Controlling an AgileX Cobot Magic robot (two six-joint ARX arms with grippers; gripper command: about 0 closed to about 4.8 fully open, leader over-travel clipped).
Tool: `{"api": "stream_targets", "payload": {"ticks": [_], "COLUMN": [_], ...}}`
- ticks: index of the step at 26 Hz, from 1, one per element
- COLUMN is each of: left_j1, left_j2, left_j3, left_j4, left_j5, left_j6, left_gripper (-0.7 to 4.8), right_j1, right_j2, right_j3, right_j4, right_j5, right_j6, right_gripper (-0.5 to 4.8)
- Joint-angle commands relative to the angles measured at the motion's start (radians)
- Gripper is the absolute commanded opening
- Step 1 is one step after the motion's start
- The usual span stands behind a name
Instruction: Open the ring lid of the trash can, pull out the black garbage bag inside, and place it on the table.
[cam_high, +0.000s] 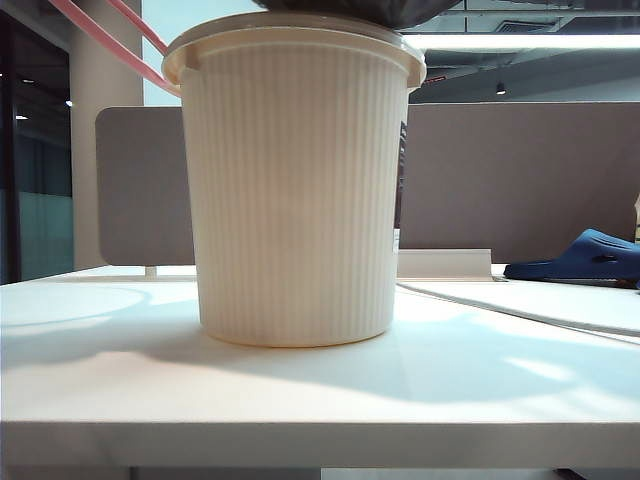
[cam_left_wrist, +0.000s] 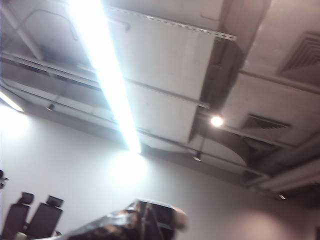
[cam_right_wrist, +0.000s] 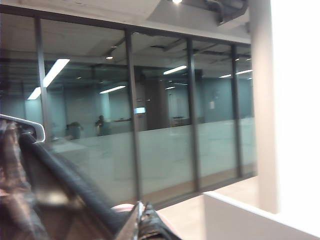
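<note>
Plastic, black and glossy, bulges above the trash can (cam_high: 295, 190), which stands mid-table (cam_high: 120, 390); the ring lid (cam_high: 100, 35) sits evenly on the rim. Both pincers sit clenched: the left gripper (cam_left_wrist: 150, 220) pinches the black garbage bag (cam_left_wrist: 107, 227), and the right gripper (cam_right_wrist: 142, 222) seems to as well. A straight, even lift should clear the rim without tipping the can.
</note>
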Motion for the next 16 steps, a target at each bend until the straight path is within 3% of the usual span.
{"api": "stream_targets", "payload": {"ticks": [1, 16], "left_j1": [-0.01, -0.021], "left_j2": [-0.003, -0.003], "left_j3": [0.008, 0.009], "left_j4": [0.009, -0.002], "left_j5": [0.023, 0.054], "left_j6": [0.015, 0.013], "left_gripper": [-0.06, -0.06], "right_j1": [-0.017, -0.035], "right_j2": [-0.013, -0.019], "right_j3": [0.006, 0.006], "right_j4": [0.015, 0.016], "right_j5": [0.011, 0.011], "right_j6": [0.012, 0.034], "right_gripper": [-0.05, -0.05]}}
